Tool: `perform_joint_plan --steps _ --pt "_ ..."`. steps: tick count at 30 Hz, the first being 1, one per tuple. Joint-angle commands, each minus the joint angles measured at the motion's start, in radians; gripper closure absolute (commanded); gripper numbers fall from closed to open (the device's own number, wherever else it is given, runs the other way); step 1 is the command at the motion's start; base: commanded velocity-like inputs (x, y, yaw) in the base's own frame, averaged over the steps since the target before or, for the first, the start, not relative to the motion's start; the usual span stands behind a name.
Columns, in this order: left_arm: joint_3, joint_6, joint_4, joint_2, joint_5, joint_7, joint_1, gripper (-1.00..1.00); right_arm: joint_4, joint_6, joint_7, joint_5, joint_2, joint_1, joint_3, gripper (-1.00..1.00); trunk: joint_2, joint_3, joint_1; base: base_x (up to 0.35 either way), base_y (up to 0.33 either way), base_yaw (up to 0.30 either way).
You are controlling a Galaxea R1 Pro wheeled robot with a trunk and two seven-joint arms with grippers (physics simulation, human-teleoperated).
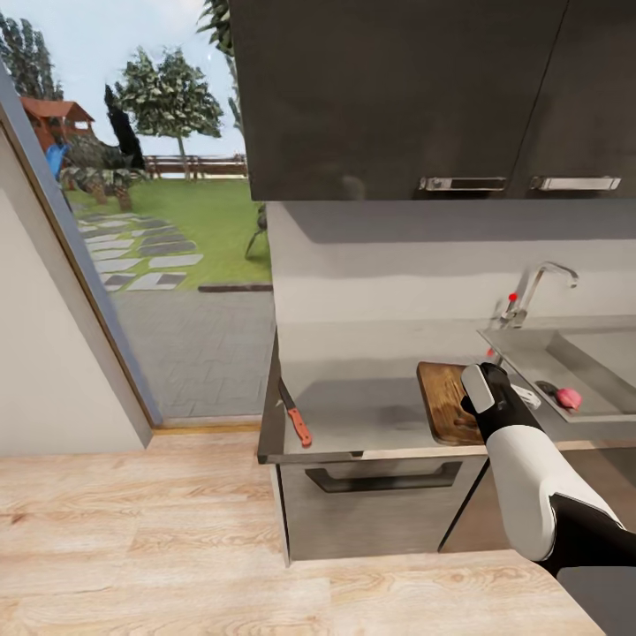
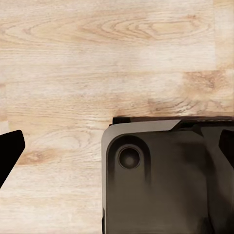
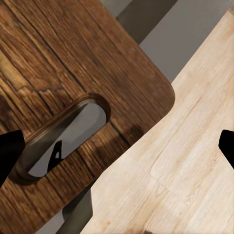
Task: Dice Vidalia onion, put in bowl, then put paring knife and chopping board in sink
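The brown chopping board [image 1: 444, 402] lies on the grey countertop [image 1: 371, 402], its near edge at the counter's front. Its handle slot [image 3: 63, 141] shows in the right wrist view. My right gripper [image 3: 117, 148] hovers open over that slotted end and holds nothing; its arm [image 1: 521, 468] reaches in from the lower right. The paring knife [image 1: 296, 415], with its red-orange handle, rests near the counter's left end, well apart from the board. A small pinkish round onion [image 1: 570, 398] sits in the sink [image 1: 601, 353]. My left gripper [image 2: 117, 148] hangs open over the floor. The bowl is out of view.
A chrome faucet [image 1: 530, 296] stands behind the sink. Dark upper cabinets [image 1: 406, 97] hang above the counter. A large glass opening [image 1: 168, 221] to the garden is on the left. Below the left gripper is the robot's dark base [image 2: 165, 180] on the wood floor [image 1: 132, 530].
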Motion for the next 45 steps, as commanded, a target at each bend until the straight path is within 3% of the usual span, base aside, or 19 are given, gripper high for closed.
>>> perform_joint_plan --steps 1,45 --pt "0.0 -0.002 -0.001 0.0 0.0 0.0 0.0 -1.0 -0.001 0.003 -0.007 -0.009 0.0 -0.001 0.001 -1.0 -0.002 -0.002 0.0 0.0 0.0 0.0" --pt "0.0 -0.002 -0.001 0.0 0.001 0.0 0.0 -1.0 -0.001 0.003 -0.007 -0.009 0.0 -0.001 0.001 -1.0 -0.002 -0.044 0.0 0.0 0.0 0.0"
